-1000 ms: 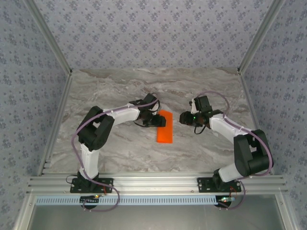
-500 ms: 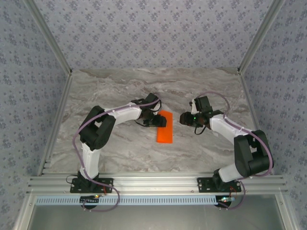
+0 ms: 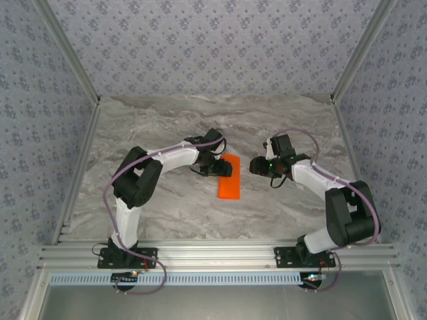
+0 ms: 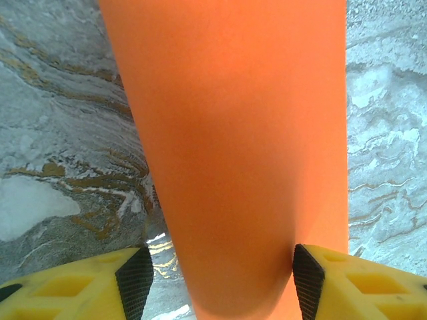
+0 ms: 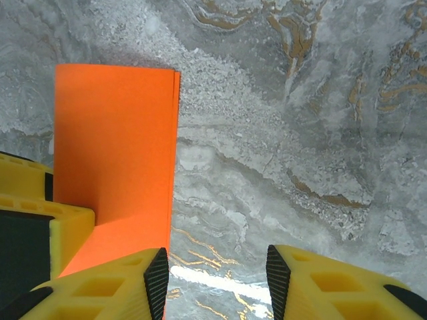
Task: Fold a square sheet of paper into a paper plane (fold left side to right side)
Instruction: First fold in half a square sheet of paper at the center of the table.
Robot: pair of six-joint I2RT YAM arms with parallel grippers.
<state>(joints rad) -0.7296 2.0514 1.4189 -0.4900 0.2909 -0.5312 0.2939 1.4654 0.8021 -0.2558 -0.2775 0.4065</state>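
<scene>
Square sheet of paper (image 3: 229, 177), folded to narrow strip, lies mid table (image 3: 153, 127). Your left gripper (image 3: 217, 167) is over its middle, jaws apart, pinching nothing. Right gripper (image 5: 217, 267) gapes over bare marble just right of it. Press crease slowly (thin paper slides).

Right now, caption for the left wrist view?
Left gripper open over the folded orange paper on the marble table.

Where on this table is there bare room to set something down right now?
Bare marble lies along the far wall, left of the left arm, and between the orange paper and the near rail. Crowded mid-table: left tool over the paper, right tool just beside.
</scene>
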